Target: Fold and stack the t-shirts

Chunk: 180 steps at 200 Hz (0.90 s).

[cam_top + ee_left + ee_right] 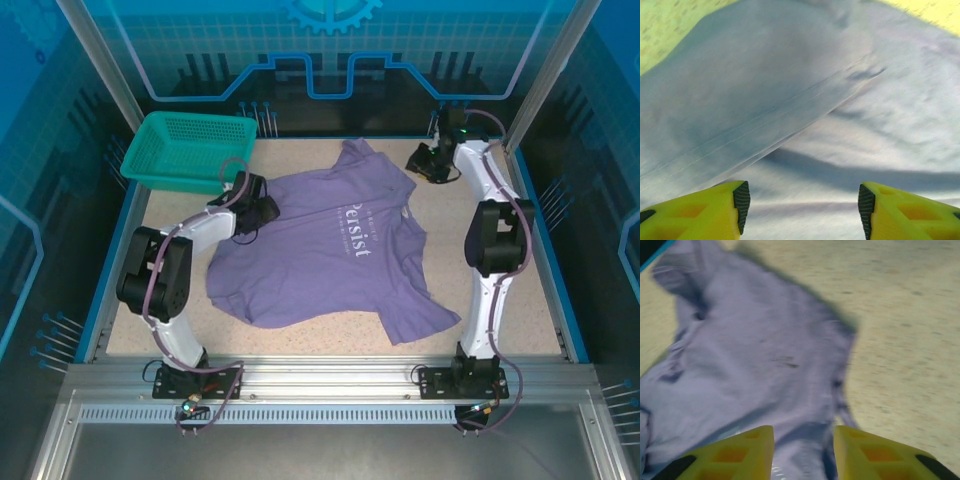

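Observation:
A lavender t-shirt (330, 250) with white chest lettering lies spread and wrinkled across the middle of the table. My left gripper (262, 205) is at the shirt's left edge. In the left wrist view it (802, 207) stands open just above the fabric (840, 75), with a stitched hem fold ahead of it. My right gripper (418, 160) is at the shirt's far right corner. In the blurred right wrist view it (804, 450) stands open with a narrow gap, and a ridge of the shirt (755, 350) lies between the fingers.
A teal mesh basket (175, 180) stands at the back left corner, close behind my left arm. Bare speckled table (540, 300) shows to the right of the shirt and along the front. Raised blue edges and frame posts bound the table.

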Tool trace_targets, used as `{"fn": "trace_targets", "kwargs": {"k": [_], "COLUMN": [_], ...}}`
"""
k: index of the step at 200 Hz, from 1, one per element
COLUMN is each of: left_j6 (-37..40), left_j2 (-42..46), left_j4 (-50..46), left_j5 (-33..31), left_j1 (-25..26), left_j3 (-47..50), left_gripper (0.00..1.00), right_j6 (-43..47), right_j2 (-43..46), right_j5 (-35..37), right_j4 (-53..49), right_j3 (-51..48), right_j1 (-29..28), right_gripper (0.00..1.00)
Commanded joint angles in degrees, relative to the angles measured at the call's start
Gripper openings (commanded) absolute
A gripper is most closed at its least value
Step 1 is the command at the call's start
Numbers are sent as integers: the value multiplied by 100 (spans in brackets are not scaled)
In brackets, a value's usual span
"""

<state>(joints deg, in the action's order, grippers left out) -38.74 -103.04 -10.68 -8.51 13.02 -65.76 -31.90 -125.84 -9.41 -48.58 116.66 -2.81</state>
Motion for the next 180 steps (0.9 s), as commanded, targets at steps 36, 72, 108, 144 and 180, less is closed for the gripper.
{"fn": "trace_targets", "kwargs": {"k": [36,72,108,144,180], "left_j6": [399,419,490,482,460], "left_j2": [-1151,-1818,-2211,-2721,-3272], "left_j4": [-640,-890,-1073,-1315,-1632], "left_j5": [559,966,1035,1097,1201], "left_j1": [-63,-29,207,542,875], "left_j3": [-1352,-2045,-2562,-3311,-4271], "left_gripper": [50,49,50,51,52], "right_j6": [-31,-114,-806,-1226,-1193], "right_j2": [-1909,-2658,-1880,-1062,-878], "right_j5": [-89,139,226,159,-88], "right_j4": [-758,-1252,-407,383,583], "right_j3": [1790,2502,671,-784,-1036], "right_j1": [-376,-281,355,1177,1828], "right_gripper": [29,28,27,28,28]}}
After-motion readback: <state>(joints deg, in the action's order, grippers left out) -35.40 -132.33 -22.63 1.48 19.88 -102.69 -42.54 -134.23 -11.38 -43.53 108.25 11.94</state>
